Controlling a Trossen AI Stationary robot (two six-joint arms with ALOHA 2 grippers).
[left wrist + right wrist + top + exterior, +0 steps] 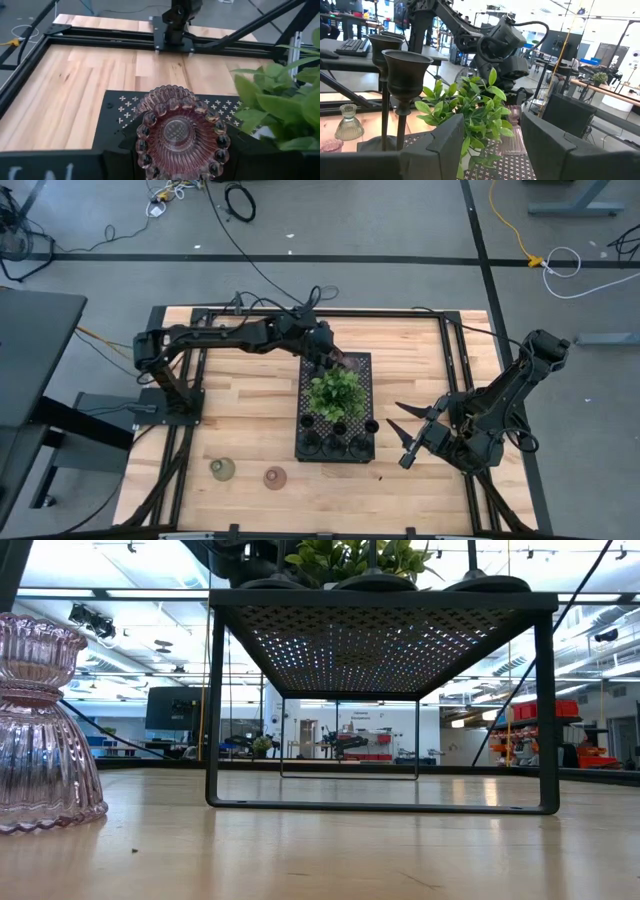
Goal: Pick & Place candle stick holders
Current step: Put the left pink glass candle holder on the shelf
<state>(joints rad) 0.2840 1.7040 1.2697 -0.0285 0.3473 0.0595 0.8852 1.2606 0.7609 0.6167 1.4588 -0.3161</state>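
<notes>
My left gripper (328, 360) is over the far end of the black perforated tray (362, 362), shut on a ribbed pink glass candle holder (179, 134). On the tray's near end stand black stemmed holders (340, 442), also seen in the right wrist view (404, 75). An olive-green holder (221, 469) and a pink-brown holder (274, 477) stand on their bases on the table near the front edge. The pink-brown one fills the left of the low view (40, 730). My right gripper (408, 436) is open and empty to the right of the tray, pointing at it. My left gripper has the pink glass holder between its two fingers (116, 150), at its beaded top rim (145, 131). The fingers come from above, slanting from the table's far left. The holder stands upright (512, 131), its foot at the tray's top; whether it rests there I cannot tell.
A green leafy plant (335, 390) stands in the middle of the tray, between the pink holder and the black holders. The tray is raised on thin legs (213, 710). Dark frame rails (180, 450) run along the table's sides. Bare wood lies left of the tray.
</notes>
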